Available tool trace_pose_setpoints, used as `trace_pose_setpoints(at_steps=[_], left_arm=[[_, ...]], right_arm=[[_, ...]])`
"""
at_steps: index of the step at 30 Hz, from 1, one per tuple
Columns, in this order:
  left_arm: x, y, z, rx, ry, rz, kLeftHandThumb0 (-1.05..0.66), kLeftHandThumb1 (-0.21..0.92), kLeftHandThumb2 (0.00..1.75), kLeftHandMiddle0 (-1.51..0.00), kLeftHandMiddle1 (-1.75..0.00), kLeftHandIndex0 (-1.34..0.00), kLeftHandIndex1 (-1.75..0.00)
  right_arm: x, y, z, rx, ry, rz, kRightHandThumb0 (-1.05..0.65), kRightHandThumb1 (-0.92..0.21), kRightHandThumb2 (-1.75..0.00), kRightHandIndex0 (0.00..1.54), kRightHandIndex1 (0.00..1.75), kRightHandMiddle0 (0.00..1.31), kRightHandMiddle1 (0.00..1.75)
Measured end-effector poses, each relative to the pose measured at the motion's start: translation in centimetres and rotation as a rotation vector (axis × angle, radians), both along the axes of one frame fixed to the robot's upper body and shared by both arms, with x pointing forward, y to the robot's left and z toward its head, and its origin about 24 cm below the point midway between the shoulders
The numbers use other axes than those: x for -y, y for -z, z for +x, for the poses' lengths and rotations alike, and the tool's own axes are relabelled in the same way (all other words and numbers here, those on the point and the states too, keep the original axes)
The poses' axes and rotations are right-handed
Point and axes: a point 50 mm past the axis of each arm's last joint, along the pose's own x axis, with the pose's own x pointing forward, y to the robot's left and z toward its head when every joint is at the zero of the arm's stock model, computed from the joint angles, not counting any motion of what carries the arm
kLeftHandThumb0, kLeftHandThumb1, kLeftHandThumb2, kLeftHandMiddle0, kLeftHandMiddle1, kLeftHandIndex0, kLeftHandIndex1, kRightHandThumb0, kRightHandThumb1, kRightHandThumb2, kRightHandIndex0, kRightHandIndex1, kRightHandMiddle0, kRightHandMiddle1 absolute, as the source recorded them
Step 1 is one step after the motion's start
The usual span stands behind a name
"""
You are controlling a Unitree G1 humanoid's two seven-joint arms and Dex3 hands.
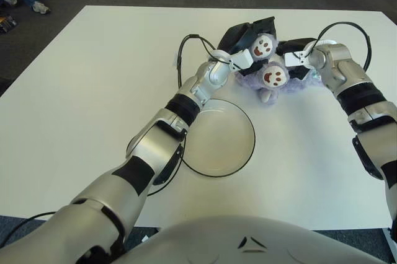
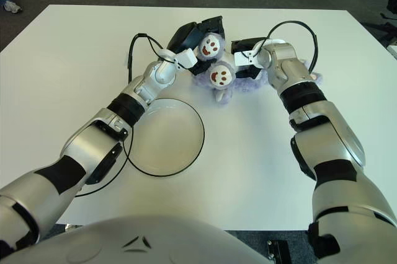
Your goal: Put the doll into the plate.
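A purple plush doll (image 1: 273, 77) lies on the white table just beyond the plate, its two round smiley-faced feet turned toward me. My left hand (image 1: 251, 35) reaches over the plate's far rim, and its black fingers are curled around the doll's upper foot. From the right, my right hand (image 1: 296, 53) presses on the doll's other side with fingers opening. The white plate (image 1: 217, 137) with a thin black rim sits nearer to me, under my left forearm, with nothing in it.
Black cables loop up from both wrists, one on the left (image 1: 182, 53) and one on the right (image 1: 347, 28). The white table (image 1: 93, 90) ends in dark carpet at the back and sides. A person's shoe (image 1: 38, 7) shows on the floor at the top left.
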Motion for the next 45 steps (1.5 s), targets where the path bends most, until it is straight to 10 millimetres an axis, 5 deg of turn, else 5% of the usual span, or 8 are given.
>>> trace_pose_setpoints(at_steps=[17,26,38,40,45], left_arm=[[-0.1,-0.1,0.0,-0.005,0.007,-0.023,-0.01,0.06,1.56,-0.71,-1.7,-0.71,-1.68],[-0.1,-0.1,0.0,-0.009,0.008,-0.028,-0.01,0.07,1.56,-0.7,-1.71,-0.7,-1.68],[-0.3,0.0,0.1,-0.008,0.002,-0.021,-0.01,0.07,1.56,-0.7,-1.71,-0.7,-1.68],[-0.3,0.0,0.1,-0.008,0.0,-0.02,-0.01,0.07,1.56,-0.7,-1.71,-0.7,-1.68],[-0.4,0.0,0.2,-0.009,0.001,-0.02,-0.01,0.07,1.56,-0.7,-1.71,-0.7,-1.68]], right_arm=[[0.3,0.6,-0.2,-0.045,-0.05,-0.039,0.46,-0.33,-1.03,0.81,1.37,0.0,0.73],[0.4,0.7,0.0,-0.018,-0.051,-0.034,0.45,-0.36,-1.02,0.77,1.4,0.02,1.29],[1.3,1.2,0.6,0.035,0.067,0.062,0.47,-0.29,-1.24,0.69,1.61,0.34,1.72],[1.4,1.2,0.7,0.052,0.09,0.095,0.2,-0.18,-1.39,0.76,1.57,0.49,1.74],[1.7,1.4,0.9,0.1,0.127,0.161,0.04,-0.05,-1.53,0.84,1.52,0.64,1.74]])
